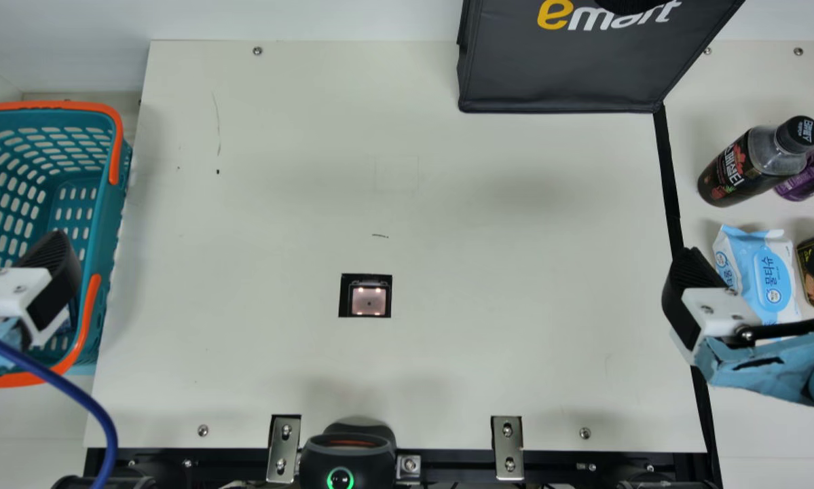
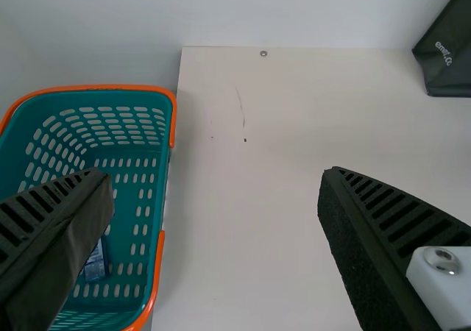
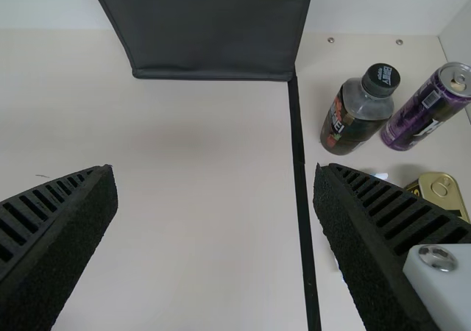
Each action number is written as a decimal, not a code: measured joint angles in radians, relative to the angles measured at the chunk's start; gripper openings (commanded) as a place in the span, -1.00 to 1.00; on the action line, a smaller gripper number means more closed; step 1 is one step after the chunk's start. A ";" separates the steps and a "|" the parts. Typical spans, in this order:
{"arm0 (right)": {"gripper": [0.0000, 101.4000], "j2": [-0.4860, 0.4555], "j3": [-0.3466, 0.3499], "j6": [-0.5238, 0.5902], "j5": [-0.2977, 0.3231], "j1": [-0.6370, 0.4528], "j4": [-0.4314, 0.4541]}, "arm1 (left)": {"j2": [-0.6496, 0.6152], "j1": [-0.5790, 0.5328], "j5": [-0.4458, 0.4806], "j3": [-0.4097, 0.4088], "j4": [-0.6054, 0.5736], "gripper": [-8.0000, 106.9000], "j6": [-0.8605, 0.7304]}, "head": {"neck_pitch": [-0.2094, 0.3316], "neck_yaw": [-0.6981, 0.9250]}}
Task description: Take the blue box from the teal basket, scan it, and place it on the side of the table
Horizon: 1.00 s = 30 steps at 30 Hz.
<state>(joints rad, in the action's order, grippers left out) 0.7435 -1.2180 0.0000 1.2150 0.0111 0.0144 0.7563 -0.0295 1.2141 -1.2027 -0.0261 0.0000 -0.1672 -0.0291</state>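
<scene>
The left gripper (image 1: 40,278) is wide open over the basket (image 1: 53,105); the blue box (image 2: 96,263) sits inside. The right gripper (image 1: 753,261) is open too.

Open passage: middle of the desk (image 1: 488,272). Obstacles: teal basket (image 1: 113,224) at left; dark bag (image 1: 556,75) at back; bottle (image 1: 736,170), purple can (image 3: 423,114) and wipes pack (image 1: 763,272) at right.

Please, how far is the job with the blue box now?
No step looks done: the blue box is in the teal basket. Nothing is in hand; the left gripper and right gripper are open and empty. Left: lift it out, scan it at the scanner window, place it on the table's side.
</scene>
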 measured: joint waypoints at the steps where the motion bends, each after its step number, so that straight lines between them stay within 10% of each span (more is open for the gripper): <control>1: 0.87 0.000 0.000 0.000 0.000 0.000 0.000 | 0.000 0.000 0.000 0.000 0.000 0.71 0.000 | 0.000 0.002; 30: 0.87 0.000 0.000 0.000 0.000 0.000 0.000 | 0.000 0.000 0.000 0.000 0.000 0.71 0.000 | 0.000 0.348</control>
<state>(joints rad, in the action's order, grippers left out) 0.7435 -1.2180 0.0000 1.2150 0.0111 0.0144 0.7563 -0.0295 1.2141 -1.2027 -0.0261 0.0000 -0.1672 0.3191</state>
